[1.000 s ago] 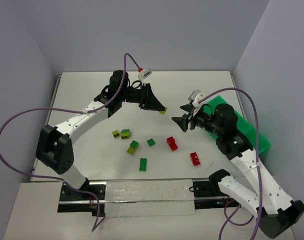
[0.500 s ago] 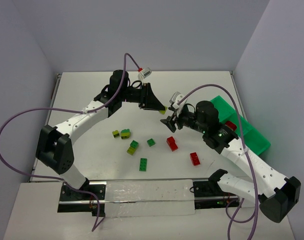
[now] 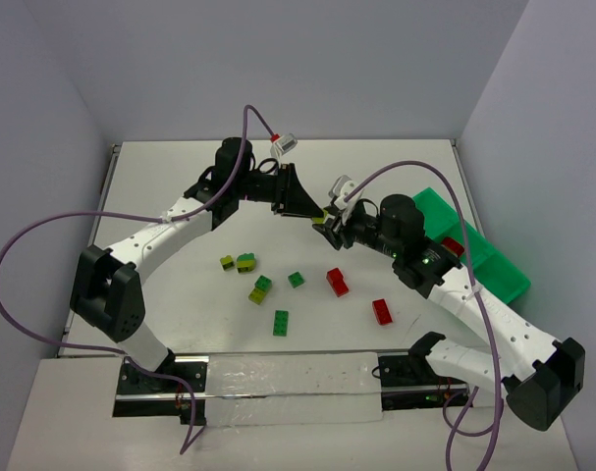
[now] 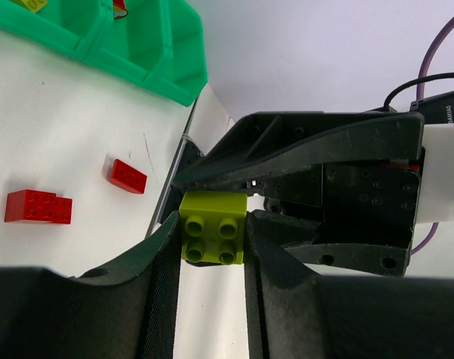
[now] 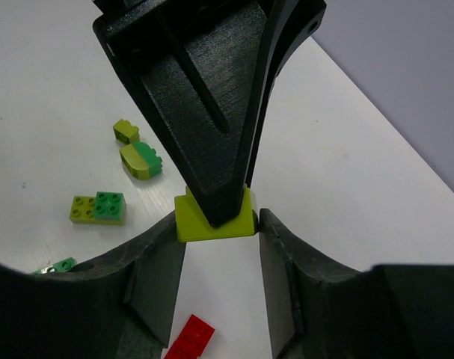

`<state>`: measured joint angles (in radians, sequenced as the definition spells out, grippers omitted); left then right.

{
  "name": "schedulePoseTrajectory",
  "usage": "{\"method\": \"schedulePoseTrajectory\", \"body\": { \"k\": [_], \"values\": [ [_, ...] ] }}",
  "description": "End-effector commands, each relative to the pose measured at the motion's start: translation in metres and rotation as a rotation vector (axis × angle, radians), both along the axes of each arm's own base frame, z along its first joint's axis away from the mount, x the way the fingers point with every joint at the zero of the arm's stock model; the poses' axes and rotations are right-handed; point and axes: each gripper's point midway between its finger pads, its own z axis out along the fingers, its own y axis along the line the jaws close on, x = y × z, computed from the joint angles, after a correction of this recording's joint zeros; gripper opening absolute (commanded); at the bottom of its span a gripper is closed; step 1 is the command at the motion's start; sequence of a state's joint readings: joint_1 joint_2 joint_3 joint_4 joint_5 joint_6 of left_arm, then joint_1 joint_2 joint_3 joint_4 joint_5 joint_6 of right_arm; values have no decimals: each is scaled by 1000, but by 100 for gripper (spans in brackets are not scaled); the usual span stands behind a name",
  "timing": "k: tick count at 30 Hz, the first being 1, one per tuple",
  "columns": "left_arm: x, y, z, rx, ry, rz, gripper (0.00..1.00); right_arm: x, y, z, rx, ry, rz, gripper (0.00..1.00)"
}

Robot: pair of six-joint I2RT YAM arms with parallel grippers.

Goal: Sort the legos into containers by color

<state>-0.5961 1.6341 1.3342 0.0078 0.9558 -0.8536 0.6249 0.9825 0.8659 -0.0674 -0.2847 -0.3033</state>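
My left gripper (image 3: 315,211) is shut on a yellow-green lego (image 3: 321,217) and holds it above the table's middle; in the left wrist view the lego (image 4: 213,228) sits between my fingertips. My right gripper (image 3: 329,220) is open, with its jaws on either side of the same lego (image 5: 198,224); one jaw touches it and a thin gap shows at the other. The green tray (image 3: 494,263) lies at the right, with a red lego (image 3: 453,246) in one compartment. Red legos (image 3: 337,282) (image 3: 382,311), green ones (image 3: 280,322) (image 3: 296,280) and yellow-green ones (image 3: 260,289) (image 3: 245,261) (image 3: 227,262) lie on the table.
The white table ends at a raised rim (image 3: 113,196) on the left and back. A purple cable (image 3: 42,235) loops off the left arm. The tray's corner (image 4: 174,82) and two red legos (image 4: 38,207) (image 4: 127,176) show in the left wrist view.
My right gripper has swung left from near the tray to the left gripper and now straddles the yellow-green lego. The left arm has stayed still.
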Motion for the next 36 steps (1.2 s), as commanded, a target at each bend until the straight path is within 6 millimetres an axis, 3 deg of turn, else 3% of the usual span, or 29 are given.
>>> {"method": "schedulePoseTrajectory", "body": {
  "k": [1, 6, 8, 12, 13, 14, 15, 16, 18, 22, 26, 29, 31, 33, 34, 36],
  "values": [
    [-1, -1, 20, -36, -54, -16, 0, 5, 7, 40, 66, -83, 5, 47],
    [-1, -1, 18, -34, -53, -15, 0, 5, 10, 38, 70, -73, 10, 39],
    [0, -1, 16, -29, -53, -12, 0, 5, 10, 38, 74, -66, 11, 28],
    [4, 0, 9, 1, -54, 15, 3, 4, 8, 34, 80, -51, -1, 15],
    [5, 1, 5, 19, -47, 26, 10, 4, 8, 32, 79, -46, -7, 13],
    [7, 1, 4, 30, -60, 35, 35, 5, 7, 30, 78, -41, -15, 12],
    [10, 2, 3, 42, -79, 45, 72, 5, 5, 27, 79, -34, -28, 10],
    [10, 3, 4, 57, -77, 50, 84, 5, 3, 27, 80, -34, -37, 10],
    [13, 8, 3, 98, -104, 73, 99, 6, -3, 22, 82, -25, -72, 10],
    [28, 28, -1, 166, -137, 143, 99, 10, -24, 9, 82, -3, -178, 11],
    [52, 65, -2, 183, -122, 261, 99, 22, -65, -13, 94, 73, -362, 10],
    [71, 97, -4, 217, -103, 394, 99, 36, -111, -28, 142, 154, -575, 7],
    [87, 121, -13, 270, -96, 504, 99, 48, -157, -36, 242, 227, -804, 4],
    [93, 135, -19, 327, -96, 567, 99, 54, -187, -46, 323, 296, -931, 5],
    [92, 137, -21, 338, -93, 568, 99, 56, -190, -51, 323, 315, -947, 5],
    [92, 141, -25, 358, -94, 585, 99, 64, -219, -68, 422, 428, -1104, 5]
  ]
}}
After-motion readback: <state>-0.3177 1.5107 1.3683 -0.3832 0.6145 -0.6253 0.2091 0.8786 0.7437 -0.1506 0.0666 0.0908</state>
